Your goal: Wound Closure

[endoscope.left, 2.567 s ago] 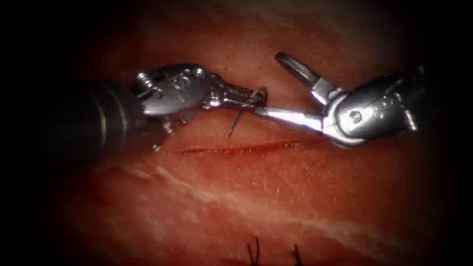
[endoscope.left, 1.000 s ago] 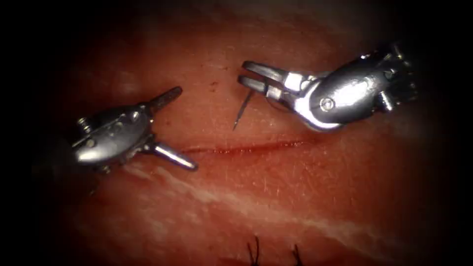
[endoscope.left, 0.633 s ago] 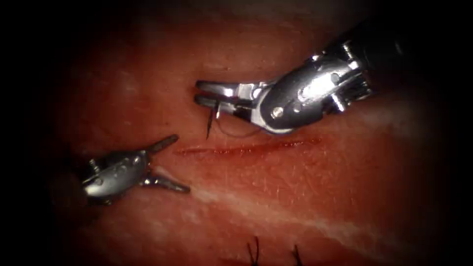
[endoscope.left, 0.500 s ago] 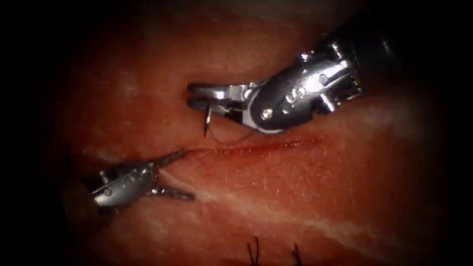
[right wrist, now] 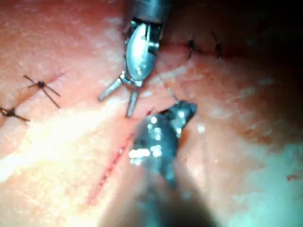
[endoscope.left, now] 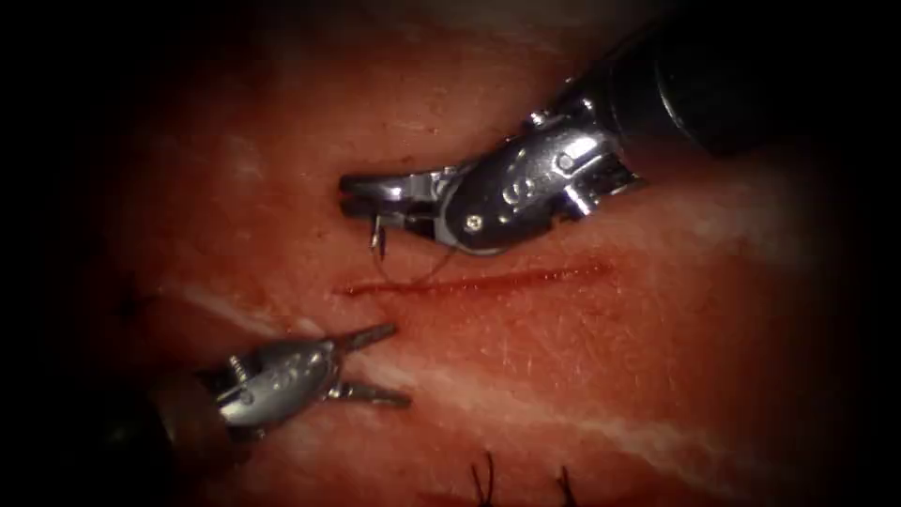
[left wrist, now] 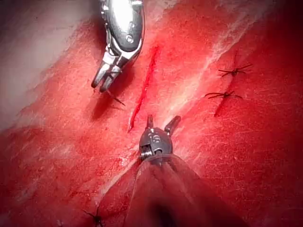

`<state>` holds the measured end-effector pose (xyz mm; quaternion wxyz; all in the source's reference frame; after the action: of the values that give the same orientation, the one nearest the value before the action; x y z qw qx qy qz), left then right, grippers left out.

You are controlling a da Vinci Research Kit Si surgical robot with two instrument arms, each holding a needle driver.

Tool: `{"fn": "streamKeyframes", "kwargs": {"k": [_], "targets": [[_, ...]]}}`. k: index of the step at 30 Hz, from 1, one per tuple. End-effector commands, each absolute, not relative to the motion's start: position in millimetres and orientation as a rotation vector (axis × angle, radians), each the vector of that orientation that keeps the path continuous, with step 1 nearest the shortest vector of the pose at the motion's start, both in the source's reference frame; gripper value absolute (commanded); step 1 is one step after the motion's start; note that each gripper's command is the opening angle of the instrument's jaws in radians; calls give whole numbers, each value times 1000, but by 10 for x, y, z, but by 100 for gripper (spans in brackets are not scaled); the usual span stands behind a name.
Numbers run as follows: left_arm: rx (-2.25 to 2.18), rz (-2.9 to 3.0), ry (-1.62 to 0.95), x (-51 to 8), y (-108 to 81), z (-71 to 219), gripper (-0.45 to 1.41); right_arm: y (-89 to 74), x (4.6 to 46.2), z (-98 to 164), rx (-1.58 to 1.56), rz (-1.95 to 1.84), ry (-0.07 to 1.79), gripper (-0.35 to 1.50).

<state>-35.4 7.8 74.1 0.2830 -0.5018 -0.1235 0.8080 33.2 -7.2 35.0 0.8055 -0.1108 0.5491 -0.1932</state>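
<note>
Endoscope view, nearest you first: two cut thread ends (endoscope.left: 483,477) stand up from the near edge of the tissue (endoscope.left: 582,376). Just beyond, your left tool (endoscope.left: 392,366) sits on the near side of the cut (endoscope.left: 474,280), toward its left end, jaws spread wide and holding nothing. Across the cut, your right tool (endoscope.left: 361,197) has its jaws closed on the needle (endoscope.left: 377,237) near the blunt end; the curve hangs down with the tip just above the far lip, and whether it has touched the tissue cannot be told.

You look to be placing the needle for a bite at the left end of the cut. That calls for a tip set square to the far lip.

Half a second ago your left tool touched the cut's left end; it has since dropped nearer. Your right tool has come left and lower.
</note>
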Motion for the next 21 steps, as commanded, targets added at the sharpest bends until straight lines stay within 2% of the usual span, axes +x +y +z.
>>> {"fn": "streamKeyframes", "kwargs": {"k": [1,21], "targets": [[-1345,2161,-337,-362,72,748,29,-79,338,356,-241,-422,1175,-35],[-1353,2165,-345,-363,71,749,26,-85,344,371,-380,-599,1149,-35]]}}
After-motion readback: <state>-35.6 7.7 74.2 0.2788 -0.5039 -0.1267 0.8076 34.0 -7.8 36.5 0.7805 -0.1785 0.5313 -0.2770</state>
